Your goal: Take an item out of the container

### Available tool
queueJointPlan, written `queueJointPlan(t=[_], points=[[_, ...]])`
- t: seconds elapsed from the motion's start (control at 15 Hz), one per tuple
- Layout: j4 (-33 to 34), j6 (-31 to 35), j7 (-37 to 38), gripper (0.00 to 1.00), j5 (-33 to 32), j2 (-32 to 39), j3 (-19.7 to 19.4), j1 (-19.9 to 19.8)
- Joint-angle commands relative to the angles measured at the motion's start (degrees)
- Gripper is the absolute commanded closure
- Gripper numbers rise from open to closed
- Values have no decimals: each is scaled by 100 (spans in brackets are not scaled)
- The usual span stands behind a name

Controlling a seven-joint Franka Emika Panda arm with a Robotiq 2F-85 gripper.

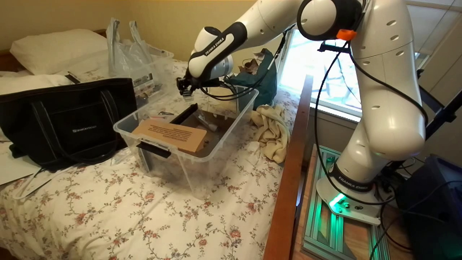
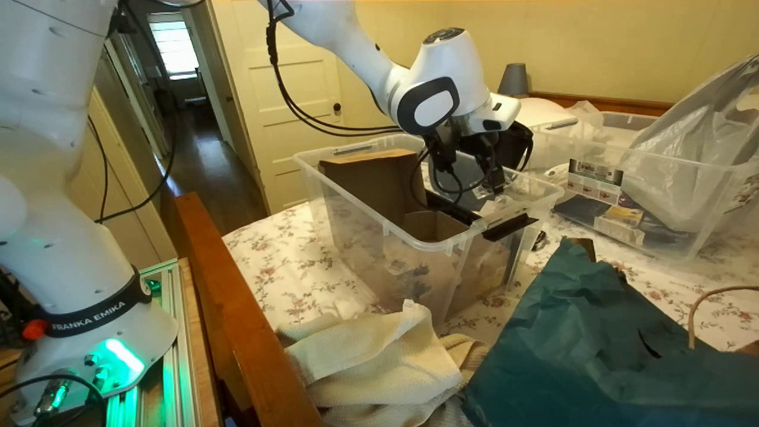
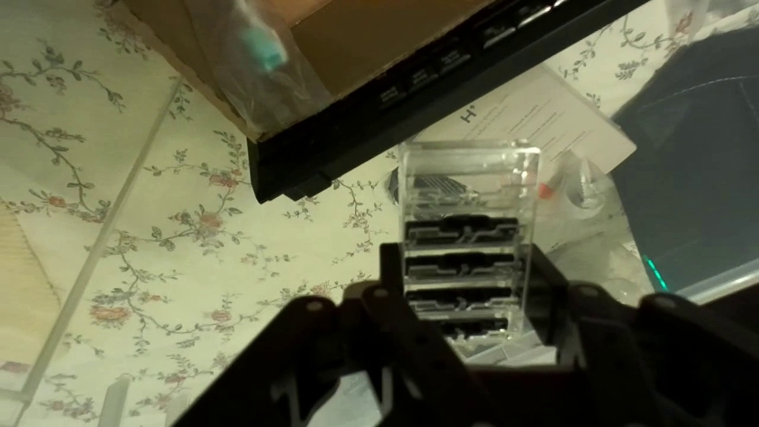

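Over the opening of the container, the gripper holds a clear case that contains a row of black parts. The jaws are clamped on the case by its two long sides. The height of the case relative to the container rim cannot be determined.

The container rests on the bench, a floral-patterned bed. Inside the container stands an open cardboard box with a printed flap. A black bar-shaped item, also inside the container, extends along one side of the cardboard box.

Just beside the container, in an exterior view, stands a black bag. Near the container is a second plastic tub that holds a grey plastic bag. A cream cloth lies just beside the container; a teal bag is near it.

In both exterior views, a wooden rail runs between the container and the arm base.
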Motion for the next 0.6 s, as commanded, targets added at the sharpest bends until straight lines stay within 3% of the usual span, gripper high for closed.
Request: queueJointPlan(t=[0.0, 0.53], points=[[-51, -165, 81, 74, -206, -177, -231, 211], [-75, -166, -150, 74, -164, -421, -144, 122]])
